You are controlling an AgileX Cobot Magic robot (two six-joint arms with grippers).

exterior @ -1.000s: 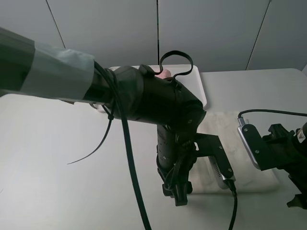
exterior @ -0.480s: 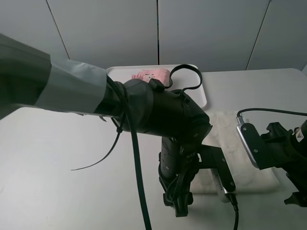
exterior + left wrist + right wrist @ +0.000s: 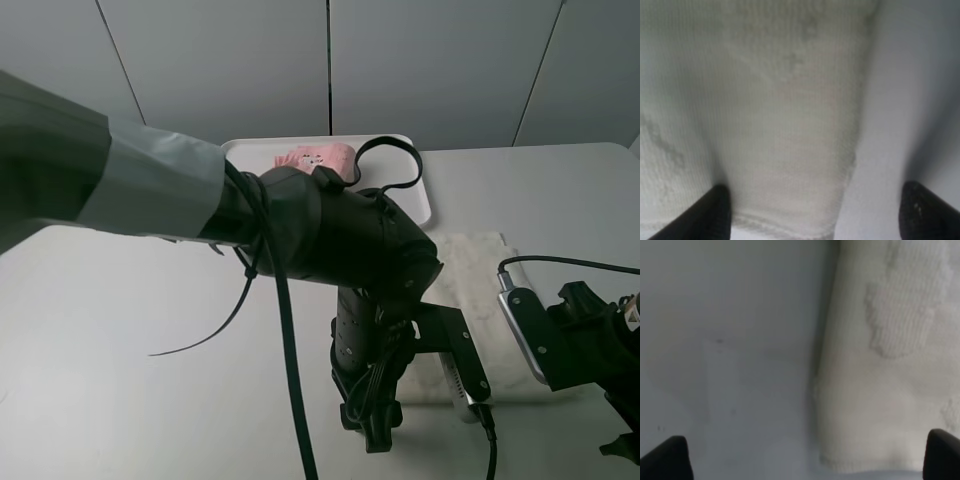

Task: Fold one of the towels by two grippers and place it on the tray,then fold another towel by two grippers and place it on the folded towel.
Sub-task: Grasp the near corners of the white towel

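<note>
The left gripper [image 3: 817,212] is hanging low over one near corner of the cream-white towel [image 3: 480,270]. Its black fingertips [image 3: 715,212] are standing wide apart, one over the cloth and the other over the bare grey table [image 3: 910,100], and they are pinching nothing. The right gripper [image 3: 805,460] is likewise spreading its fingers wide, hovering at the towel's other near corner with the hemmed edge lying between the tips. Both wrist views are blurred, so I cannot quite tell whether either pair of tips is touching the surface. The cream-white towel is lying flat on the table, just in front of the white tray [image 3: 423,195]. The pink towel [image 3: 316,157] is sitting folded inside the tray, partly hidden behind the left arm [image 3: 300,230] and apart from the cream-white one.
</note>
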